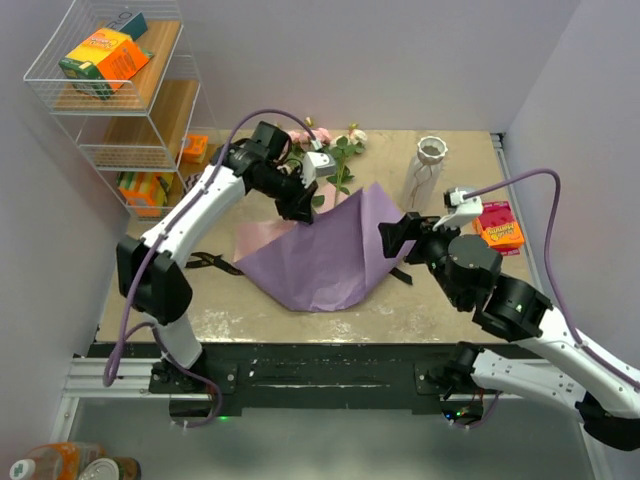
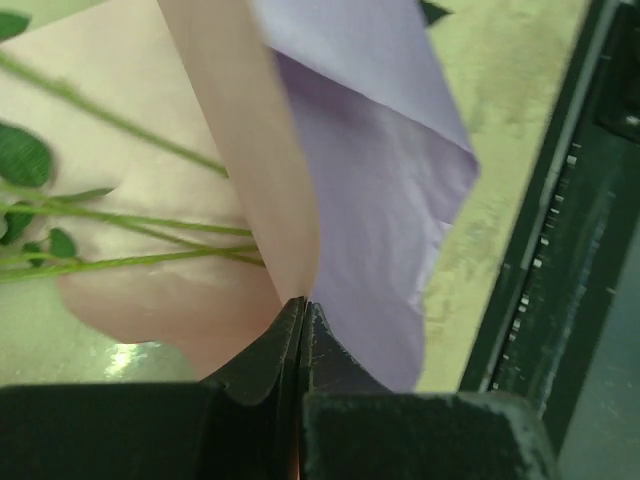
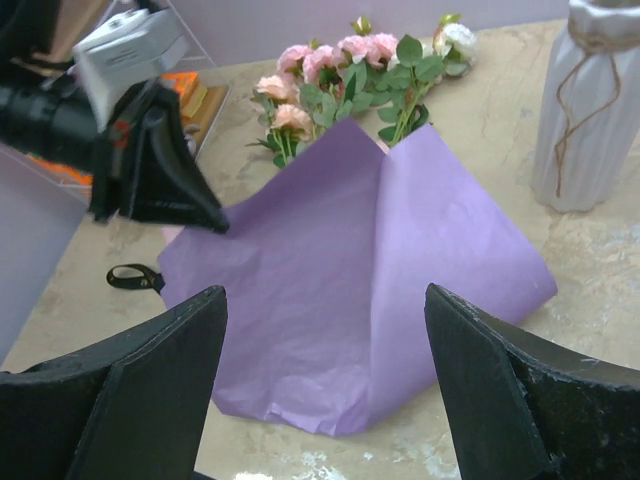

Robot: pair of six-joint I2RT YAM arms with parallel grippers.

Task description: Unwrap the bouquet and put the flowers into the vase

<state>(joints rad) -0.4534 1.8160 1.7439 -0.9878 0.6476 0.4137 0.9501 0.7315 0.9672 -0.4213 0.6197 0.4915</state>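
Observation:
The bouquet's lilac paper [image 1: 330, 255] lies spread out on the table in a loose tent. The flowers [image 1: 335, 150] lie at its far edge, pink and cream heads pointing away. My left gripper [image 1: 303, 215] is shut on the paper's upper edge [image 2: 303, 302], where the lilac sheet [image 2: 370, 200] and a pink inner sheet [image 2: 150, 290] meet. Green stems [image 2: 130, 230] lie on the pink sheet. My right gripper [image 3: 325, 305] stands open just right of the paper [image 3: 350, 280], holding nothing. The ribbed pale vase [image 1: 425, 170] stands upright at the back right.
A black ribbon [image 1: 210, 263] lies on the table left of the paper. A red-orange box [image 1: 500, 226] sits near the right edge behind my right arm. A wire shelf [image 1: 110, 90] with boxes stands at the back left.

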